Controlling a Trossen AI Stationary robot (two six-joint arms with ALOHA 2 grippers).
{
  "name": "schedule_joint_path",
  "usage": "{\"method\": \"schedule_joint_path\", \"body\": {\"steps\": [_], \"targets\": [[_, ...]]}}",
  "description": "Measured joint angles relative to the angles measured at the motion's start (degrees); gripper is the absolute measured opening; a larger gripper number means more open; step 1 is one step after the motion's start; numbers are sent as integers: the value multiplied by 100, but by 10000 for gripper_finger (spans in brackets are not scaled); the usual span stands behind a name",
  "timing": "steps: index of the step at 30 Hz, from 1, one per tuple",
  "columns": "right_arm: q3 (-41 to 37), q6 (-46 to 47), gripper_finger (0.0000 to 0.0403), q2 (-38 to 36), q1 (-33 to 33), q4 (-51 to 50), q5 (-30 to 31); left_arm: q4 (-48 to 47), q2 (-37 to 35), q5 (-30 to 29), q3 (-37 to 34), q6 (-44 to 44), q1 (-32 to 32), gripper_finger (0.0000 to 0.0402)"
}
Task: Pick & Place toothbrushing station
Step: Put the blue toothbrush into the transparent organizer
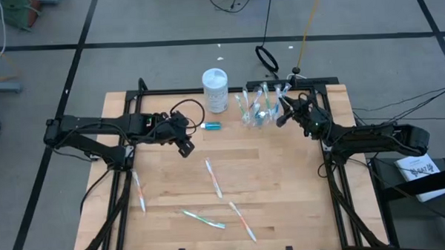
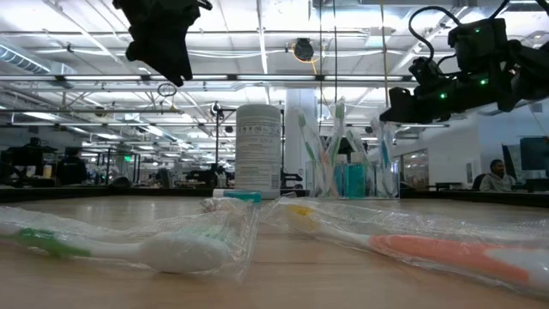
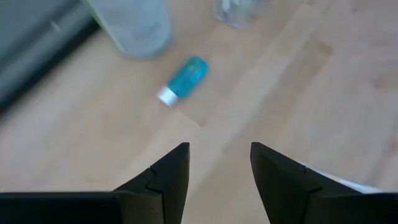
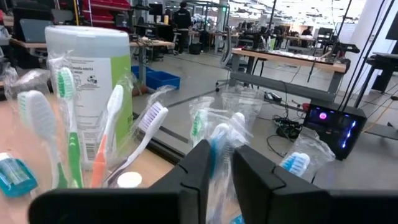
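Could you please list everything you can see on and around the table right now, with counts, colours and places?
Clear cup: one, far edge of the table, holding upright wrapped toothbrushes.
Loose toothbrushes: four, pale with green or orange accents, lying on the near half.
Blue tube: one, lying left of the cup.
White canister: one, green-labelled, standing beside the cup.
Table: one, pale wood.
Left tool: open, near the tube.
Right tool: shut on a blue-headed toothbrush at the cup.

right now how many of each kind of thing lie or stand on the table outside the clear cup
wrapped toothbrushes lying flat: 4
blue tube: 1
white canister: 1
total: 6
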Motion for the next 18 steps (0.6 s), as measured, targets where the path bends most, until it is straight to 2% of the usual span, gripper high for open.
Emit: {"method": "schedule_joint_path", "body": {"steps": [4, 8, 12, 18], "targets": [[0, 0, 91, 0, 0, -87, -1, -352, 0, 527, 0, -702, -143, 177], [-2, 0, 119, 2, 0, -89, -1, -997, 0, 676, -152, -1764, -488, 177], [-2, 2, 137, 2, 0, -87, -16, -1571, 0, 1037, -682, -3425, -993, 177], [-2, 45, 143, 2, 2, -85, -19, -1521, 2, 1859, -1850, -5375, -1783, 177]]}}
